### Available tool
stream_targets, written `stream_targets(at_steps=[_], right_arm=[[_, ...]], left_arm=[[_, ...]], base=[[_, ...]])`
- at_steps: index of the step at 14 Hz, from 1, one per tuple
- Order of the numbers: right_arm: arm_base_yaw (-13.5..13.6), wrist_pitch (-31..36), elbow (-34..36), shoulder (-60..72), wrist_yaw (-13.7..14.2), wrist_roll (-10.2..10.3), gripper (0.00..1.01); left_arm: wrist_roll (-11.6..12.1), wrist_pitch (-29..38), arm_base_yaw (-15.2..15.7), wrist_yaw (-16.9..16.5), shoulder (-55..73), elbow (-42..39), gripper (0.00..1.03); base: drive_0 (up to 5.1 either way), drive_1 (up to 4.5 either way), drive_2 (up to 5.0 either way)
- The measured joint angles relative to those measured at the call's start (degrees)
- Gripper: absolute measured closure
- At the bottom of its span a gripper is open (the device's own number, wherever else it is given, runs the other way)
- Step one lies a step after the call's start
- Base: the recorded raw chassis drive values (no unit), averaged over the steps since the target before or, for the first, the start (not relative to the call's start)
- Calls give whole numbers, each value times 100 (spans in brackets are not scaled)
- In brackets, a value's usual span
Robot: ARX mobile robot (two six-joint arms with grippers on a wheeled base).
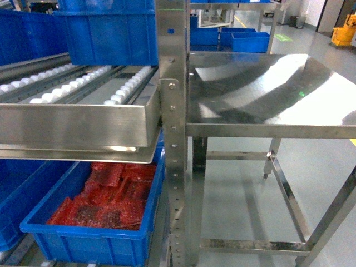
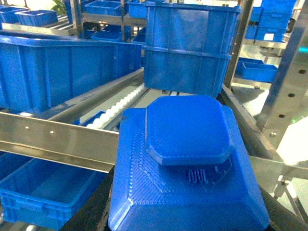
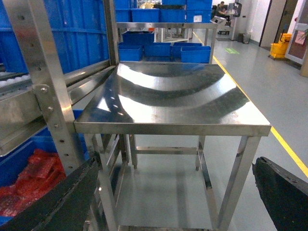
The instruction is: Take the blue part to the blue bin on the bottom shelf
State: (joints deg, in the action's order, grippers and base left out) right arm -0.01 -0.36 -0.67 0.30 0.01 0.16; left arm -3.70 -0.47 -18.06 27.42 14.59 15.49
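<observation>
step: carry to bin | left fingers: hidden under the textured blue octagonal-topped plastic part (image 2: 187, 163), seemingly carrying it; grip unclear | part: above steel roller-rack front rail (image 2: 53, 137) | right fingers (image 3: 173, 192): wide apart, empty | advice: stay level, clear rail, lower into open blue bin (image 2: 41, 192) below rail.

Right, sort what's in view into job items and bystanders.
Job:
- blue part, close under the left wrist camera
- roller shelf with its steel front rail
- empty blue bin below that rail, the likely target

Bystanders:
- steel table
- bin of red parts
- stacked blue bins
- yellow bucket
</observation>
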Motion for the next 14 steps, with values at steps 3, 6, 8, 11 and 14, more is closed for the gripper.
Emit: stream_targets(at_steps=[3,6,8,11,14], right_arm=[[0,2,0,0,0,0,3],[0,9,0,0,0,0,3],[0,11,0,0,0,0,3],[0,9,0,0,0,0,3],[0,7,-2,0,2,0,3]], left_arm=[[0,4,0,-4,0,0,60],[0,7,0,2,-2,0,60],[0,9,0,-2,-2,0,60],[0,-2,0,0,-2,0,60],[0,-2,0,0,4,0,60]], base=[[-496,322,149],[-484,335,162],[-486,332,159],[-491,329,153],[-478,342,166]])
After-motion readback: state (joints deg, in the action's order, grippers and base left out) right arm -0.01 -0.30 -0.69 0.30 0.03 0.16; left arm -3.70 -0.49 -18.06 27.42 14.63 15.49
